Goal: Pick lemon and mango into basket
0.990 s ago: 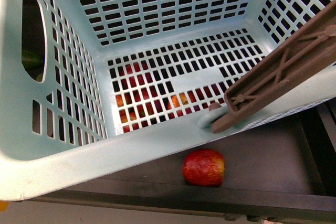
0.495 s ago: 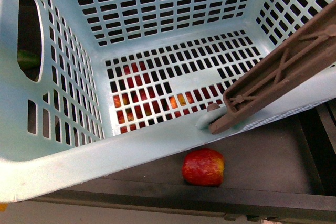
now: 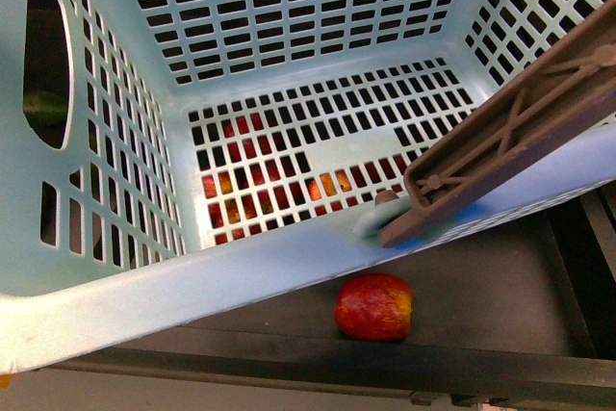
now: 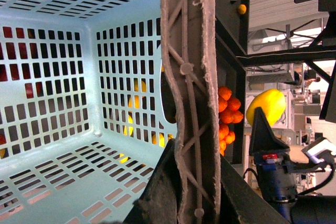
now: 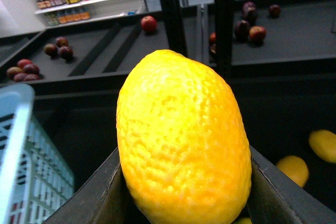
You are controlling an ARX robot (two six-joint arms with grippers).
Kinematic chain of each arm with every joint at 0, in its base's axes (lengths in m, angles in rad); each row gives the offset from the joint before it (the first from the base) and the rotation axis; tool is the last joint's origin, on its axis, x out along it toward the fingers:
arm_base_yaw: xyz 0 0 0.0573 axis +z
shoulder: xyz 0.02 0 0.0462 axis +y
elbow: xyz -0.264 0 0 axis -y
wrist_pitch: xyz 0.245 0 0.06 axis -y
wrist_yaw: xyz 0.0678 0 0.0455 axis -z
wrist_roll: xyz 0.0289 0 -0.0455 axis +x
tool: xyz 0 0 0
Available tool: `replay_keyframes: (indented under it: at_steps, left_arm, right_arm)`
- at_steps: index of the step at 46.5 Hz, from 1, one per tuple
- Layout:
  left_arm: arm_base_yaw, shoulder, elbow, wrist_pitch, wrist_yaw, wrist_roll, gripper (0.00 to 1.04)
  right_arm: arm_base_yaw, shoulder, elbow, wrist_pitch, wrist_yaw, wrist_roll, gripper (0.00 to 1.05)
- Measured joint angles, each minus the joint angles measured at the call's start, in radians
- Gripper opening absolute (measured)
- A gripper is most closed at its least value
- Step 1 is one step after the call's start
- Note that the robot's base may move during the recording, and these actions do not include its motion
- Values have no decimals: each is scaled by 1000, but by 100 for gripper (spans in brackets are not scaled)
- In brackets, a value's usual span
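Basket (image 3: 241,271): fills the front view; since a second ago the right end of its near rim has stayed at about the same height and its slotted floor has shifted slightly.
Shelf (image 3: 500,295): dark, below the near rim.
Handle (image 3: 510,122): brown, slants across the basket's right corner and hides part of the rim.
Left gripper (image 4: 194,192): jaws clenched on the handle.
Right gripper (image 5: 184,192): jaws grasping the lemon (image 5: 184,140).
Lemon: outside the basket, held up beyond its handle side.
Apple (image 3: 373,307): red, on the shelf just under the rim, unmoved.
Oranges (image 4: 227,114): heaped behind the handle.
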State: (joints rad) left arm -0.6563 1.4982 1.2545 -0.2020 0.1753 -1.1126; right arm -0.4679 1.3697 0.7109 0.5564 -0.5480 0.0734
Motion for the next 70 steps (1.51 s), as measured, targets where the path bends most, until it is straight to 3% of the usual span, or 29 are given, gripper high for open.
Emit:
replay_keyframes:
  at_steps: [7, 15, 21, 36, 44, 46, 57, 65, 70]
  left_arm:
    - [0, 0, 0, 0, 1, 0, 7]
    - [0, 0, 0, 0, 1, 0, 7]
    - [0, 0, 0, 0, 0, 0, 7]
    - [0, 0, 0, 0, 1, 0, 7]
    - [0, 0, 0, 0, 2, 0, 7]
    - [0, 0, 0, 0, 4, -1, 7]
    - [0, 0, 0, 0, -1, 0, 7]
    - [0, 0, 0, 0, 1, -1, 7]
    - [0, 0, 0, 0, 0, -1, 7]
  right_arm:
    - [117, -43, 1, -2, 47, 23, 51]
    - [299, -53, -2, -27, 196, 9, 51]
    - [406, -58, -3, -9, 245, 14, 51]
    - [568, -15, -4, 12, 351, 9, 50]
    - [595, 45, -5, 42, 410, 13, 50]
    - [599, 58, -5, 48, 418, 17, 54]
    - [604, 3, -23, 13, 492, 31, 97]
    - [544, -184, -56, -58, 537, 18, 96]
    - [470, -361, -122, -126, 658, 8, 96]
